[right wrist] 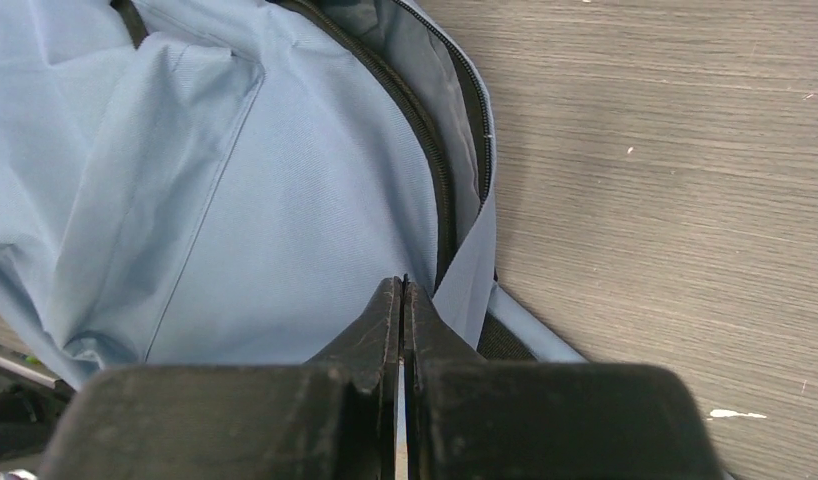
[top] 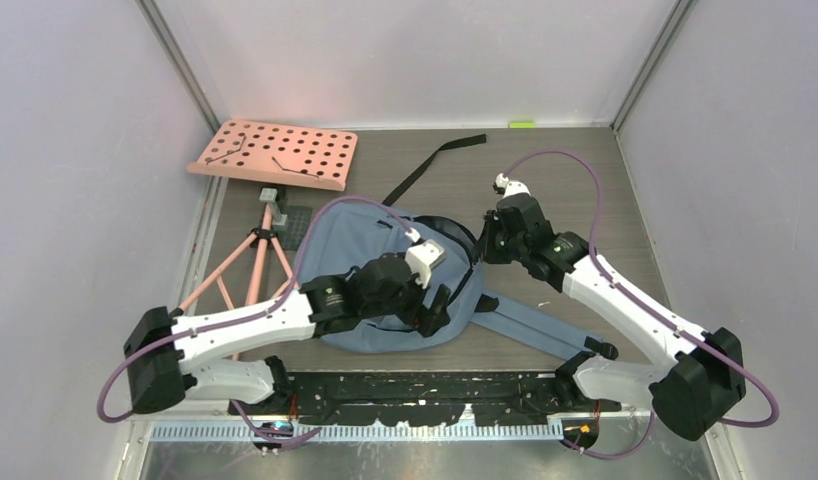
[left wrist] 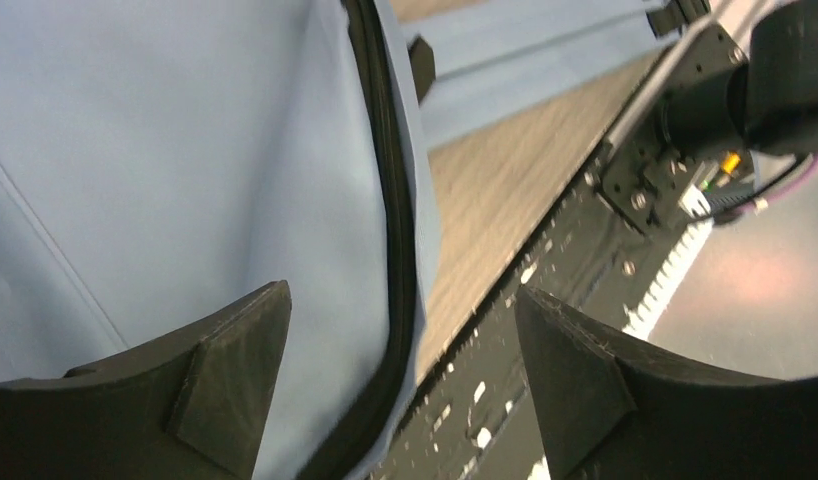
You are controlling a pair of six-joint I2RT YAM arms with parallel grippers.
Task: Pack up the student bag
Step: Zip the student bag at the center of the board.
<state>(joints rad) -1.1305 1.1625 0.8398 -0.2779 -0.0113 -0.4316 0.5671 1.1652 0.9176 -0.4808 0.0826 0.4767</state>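
The student bag (top: 355, 240), a blue-grey backpack, lies flat in the middle of the table with its padded shoulder straps (top: 535, 325) trailing to the right. My left gripper (top: 435, 310) hangs over the bag's near right edge. In the left wrist view the left gripper (left wrist: 403, 292) stands open, nothing between its fingers, with the bag's black zipper (left wrist: 390, 200) running below the gap. My right gripper (top: 488, 240) is at the bag's far right corner. The right wrist view shows that gripper (right wrist: 403, 283) shut, tips against the bag's fabric (right wrist: 285, 180) beside the gaping zipper opening (right wrist: 425, 90).
A pink pegboard (top: 275, 152) lies at the back left, with a pink-legged tripod (top: 250, 265) in front of it, left of the bag. A black webbing strap (top: 435, 165) stretches behind the bag. A black perforated rail (top: 425, 385) runs along the near edge.
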